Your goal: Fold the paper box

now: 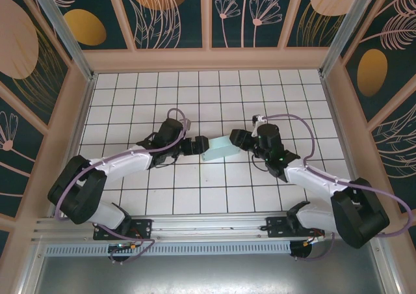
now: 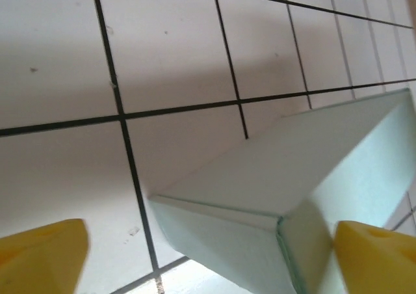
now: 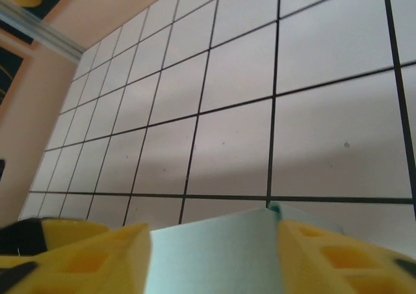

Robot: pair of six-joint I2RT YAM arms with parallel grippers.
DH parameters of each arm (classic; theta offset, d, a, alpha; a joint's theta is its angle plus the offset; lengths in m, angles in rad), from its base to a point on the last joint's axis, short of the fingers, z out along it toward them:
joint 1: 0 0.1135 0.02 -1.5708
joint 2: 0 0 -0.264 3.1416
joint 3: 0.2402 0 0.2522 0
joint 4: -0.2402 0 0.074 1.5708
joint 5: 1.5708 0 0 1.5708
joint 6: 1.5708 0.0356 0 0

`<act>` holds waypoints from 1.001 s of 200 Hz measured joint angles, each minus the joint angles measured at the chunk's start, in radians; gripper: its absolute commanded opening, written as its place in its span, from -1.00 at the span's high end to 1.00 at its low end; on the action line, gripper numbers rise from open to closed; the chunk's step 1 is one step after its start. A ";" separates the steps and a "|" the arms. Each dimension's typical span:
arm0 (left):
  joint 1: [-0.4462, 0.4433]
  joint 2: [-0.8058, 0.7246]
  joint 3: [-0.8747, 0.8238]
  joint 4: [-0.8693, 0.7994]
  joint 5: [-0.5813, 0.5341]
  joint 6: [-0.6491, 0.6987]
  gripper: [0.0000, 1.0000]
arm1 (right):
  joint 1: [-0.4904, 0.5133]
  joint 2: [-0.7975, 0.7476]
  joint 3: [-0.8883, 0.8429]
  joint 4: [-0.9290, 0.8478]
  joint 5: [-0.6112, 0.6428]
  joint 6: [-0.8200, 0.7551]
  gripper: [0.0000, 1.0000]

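Observation:
The paper box [image 1: 221, 148] is a pale mint rectangular box lying on the tiled floor mid-table, between both arms. My left gripper [image 1: 201, 145] is at its left end. In the left wrist view the box's corner [image 2: 286, 196] lies between the yellow fingers [image 2: 42, 255], which stand wide apart; the left finger is clear of the card and the right one is beside it. My right gripper [image 1: 238, 138] is at the right end. In the right wrist view both yellow fingers [image 3: 328, 255] stand apart in front of the box [image 3: 214, 255].
White tiles with black grid lines [image 1: 208, 99] cover the floor. Peach walls [image 1: 208, 60] with dark floral panels enclose it at the back and both sides. The arm bases sit on a metal rail [image 1: 208, 229] at the near edge.

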 measured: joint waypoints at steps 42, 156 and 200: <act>0.000 0.002 0.134 -0.060 -0.074 0.164 -0.97 | -0.049 -0.082 -0.006 -0.006 -0.007 -0.016 -0.26; -0.152 0.213 0.393 -0.127 0.026 0.864 -0.89 | -0.211 -0.261 -0.106 -0.069 0.014 -0.016 -0.27; -0.183 0.328 0.439 -0.190 0.022 0.936 -0.66 | -0.228 -0.247 -0.112 -0.077 0.004 -0.016 -0.27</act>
